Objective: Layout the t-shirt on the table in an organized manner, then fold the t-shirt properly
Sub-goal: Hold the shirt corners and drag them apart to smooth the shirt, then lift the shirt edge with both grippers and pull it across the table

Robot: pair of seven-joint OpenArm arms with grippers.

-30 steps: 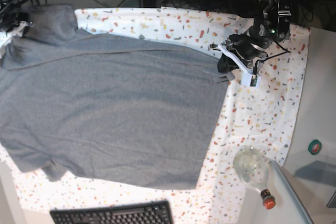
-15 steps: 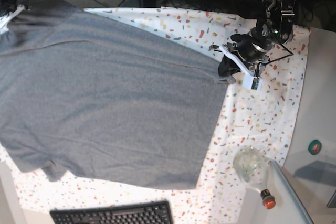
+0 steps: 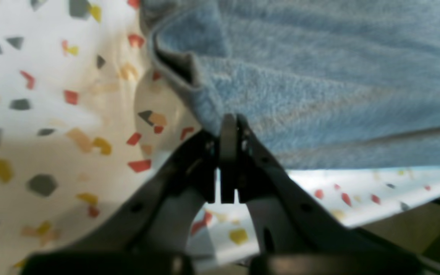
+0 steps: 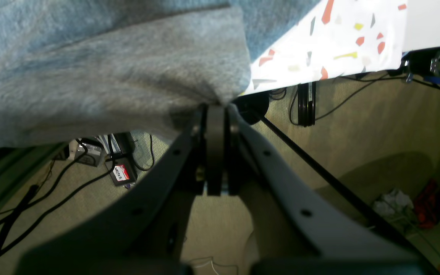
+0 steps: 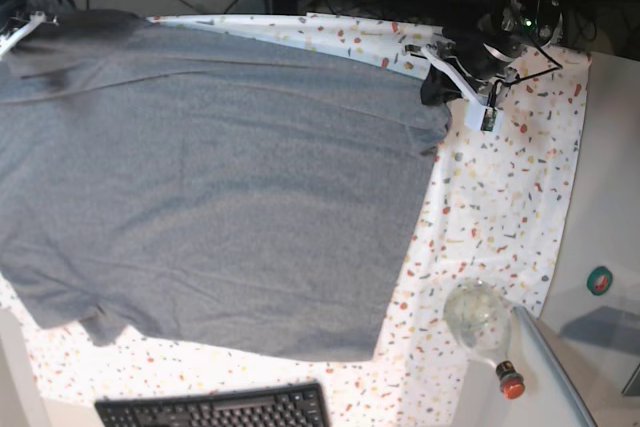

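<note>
left gripper [image 3: 228,126] pinched tight on the hem corner of the t-shirt [image 5: 210,177], low over the table [image 5: 520,197]. right gripper [image 4: 216,109] likewise clamped on the opposite corner of the shirt, out past the table's far edge, above bare floor and cables.

shirt spread wide across the speckled table, stretched taut between the two grips along its top edge in the base view; long axis running left to right in that view, from one gripper toward the other. body of the cloth hanging and lying away from both grippers, toward the near side of the table. each arm at its own corner, so neither nearer overall; left arm over the table, right arm off it. likely next: drawing both corners back over the surface and lowering together, kept level so the edge lands straight.

count: one t-shirt, two grippers, one table. beyond the shirt: one clear bottle [image 5: 482,325] with a red cap near the table's corner, one black keyboard [image 5: 215,409] at the near edge.
</note>
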